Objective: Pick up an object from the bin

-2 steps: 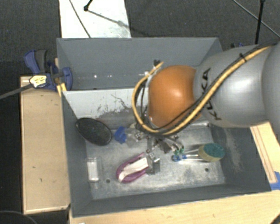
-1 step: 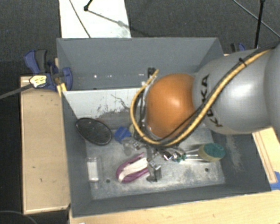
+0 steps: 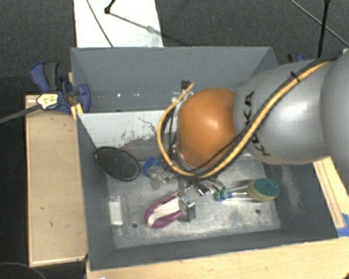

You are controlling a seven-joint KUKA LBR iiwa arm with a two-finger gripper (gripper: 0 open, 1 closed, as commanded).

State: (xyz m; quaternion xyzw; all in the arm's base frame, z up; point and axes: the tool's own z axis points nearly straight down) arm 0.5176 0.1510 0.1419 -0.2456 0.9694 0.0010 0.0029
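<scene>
Closest to my lens is the orange cover point(image 3: 206, 125) on the wrist, over the middle of the bin point(image 3: 133, 132). Below it the tool point(image 3: 187, 205) sits low at the right end of a purple and white piece point(image 3: 163, 212) lying near the front wall. I cannot tell whether the tool is wide or narrow. Just right lies a brush point(image 3: 265, 189) with a round green head. 1 black oval disc point(image 3: 117, 163) rests at the left, with a clear block point(image 3: 115, 210) in front of it.
</scene>
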